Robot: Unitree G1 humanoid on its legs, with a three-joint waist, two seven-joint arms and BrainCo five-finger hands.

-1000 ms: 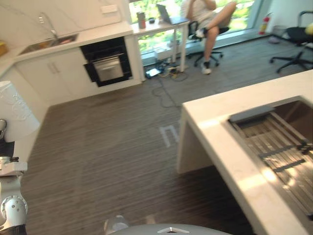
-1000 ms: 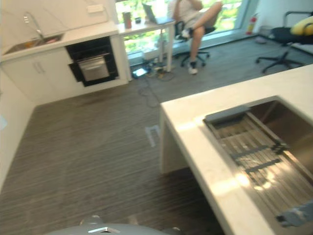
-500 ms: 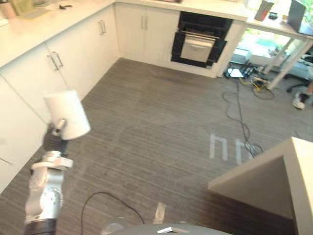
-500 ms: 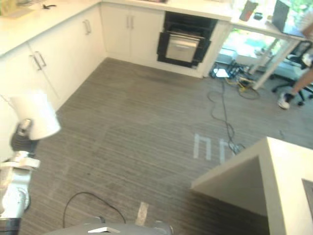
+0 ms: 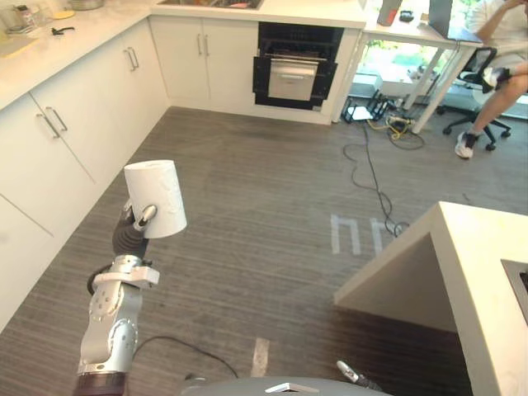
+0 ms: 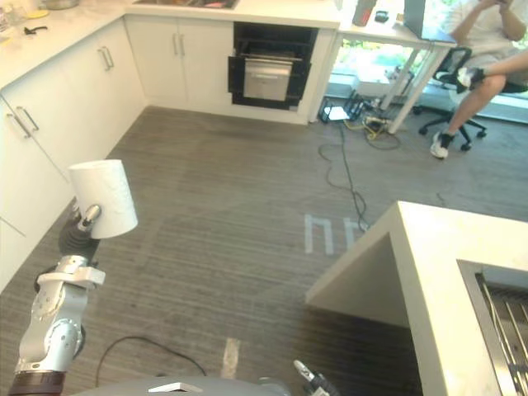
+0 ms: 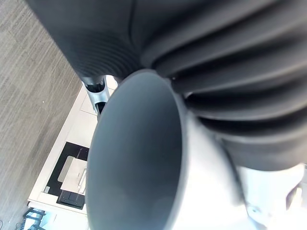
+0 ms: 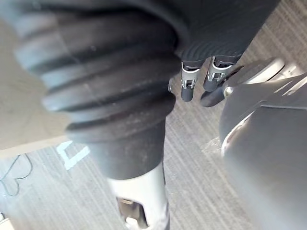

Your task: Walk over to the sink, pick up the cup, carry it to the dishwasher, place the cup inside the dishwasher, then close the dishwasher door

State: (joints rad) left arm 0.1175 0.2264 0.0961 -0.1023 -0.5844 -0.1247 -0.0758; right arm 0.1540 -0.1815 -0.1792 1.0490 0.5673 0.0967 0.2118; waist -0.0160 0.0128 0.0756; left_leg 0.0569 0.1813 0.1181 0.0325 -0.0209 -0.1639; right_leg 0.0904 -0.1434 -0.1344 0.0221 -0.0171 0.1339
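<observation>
Clasping a smooth white tapered cup, left hand upraised.

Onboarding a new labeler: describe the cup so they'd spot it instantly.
Start at the white cabinets along the kitchen's left side. In front of them the left hand is raised over the grey striped floor, fingers curled round the cup. It is the one white cylinder held in mid-air, touching no counter.

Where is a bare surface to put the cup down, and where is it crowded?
Free: the island counter's white corner, between its edge and the sink. The wall counter above the white cabinets is crowded with small items. The left hand holds the cup.
</observation>
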